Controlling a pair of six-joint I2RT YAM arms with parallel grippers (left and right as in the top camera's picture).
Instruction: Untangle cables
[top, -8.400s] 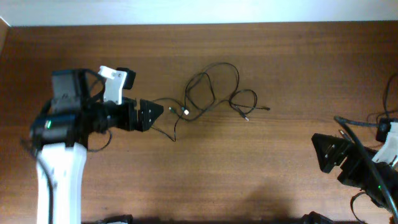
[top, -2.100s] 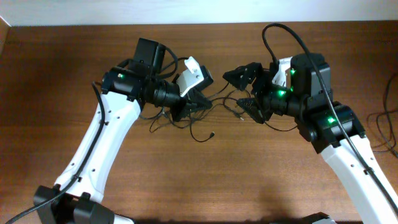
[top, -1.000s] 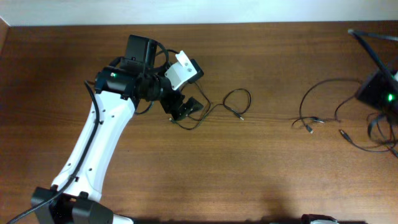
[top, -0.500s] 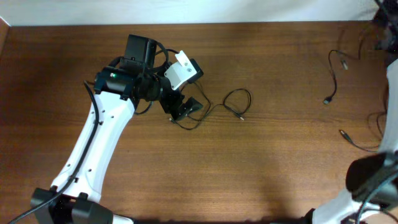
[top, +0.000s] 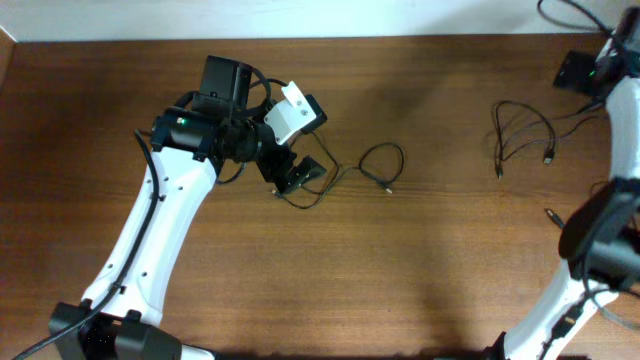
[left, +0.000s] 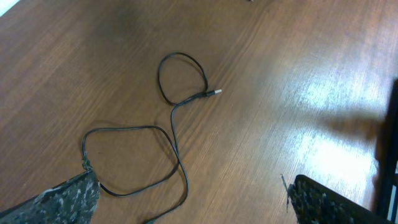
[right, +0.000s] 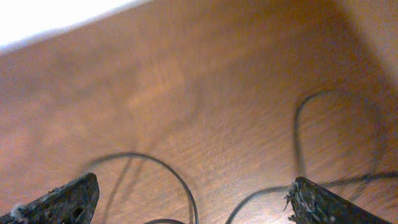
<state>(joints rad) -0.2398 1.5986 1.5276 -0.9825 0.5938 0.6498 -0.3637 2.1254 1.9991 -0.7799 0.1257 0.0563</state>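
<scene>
One thin black cable (top: 383, 148) lies mid-table with a round loop and a small plug end. It trails left to my left gripper (top: 300, 175). In the left wrist view the same cable (left: 182, 55) forms two loops, and the nearer one lies on the table well below the open left gripper (left: 193, 202). A second thin cable (top: 497, 140) lies in loose loops at the far right. My right gripper (top: 578, 70) is at the back right corner. Its wrist view is blurred and shows open jaws (right: 193, 202) above curved cable strands (right: 134, 154).
The brown wooden table (top: 400, 270) ends at a white wall along the back. Another thin cord with a plug end (top: 553, 215) lies at the right edge beside the right arm (top: 600, 230). The left arm (top: 150, 240) crosses the left side.
The right arm has swung to the back right corner, and the second cable has shifted about at the far right. The left arm and its cable have not moved in the last second.
</scene>
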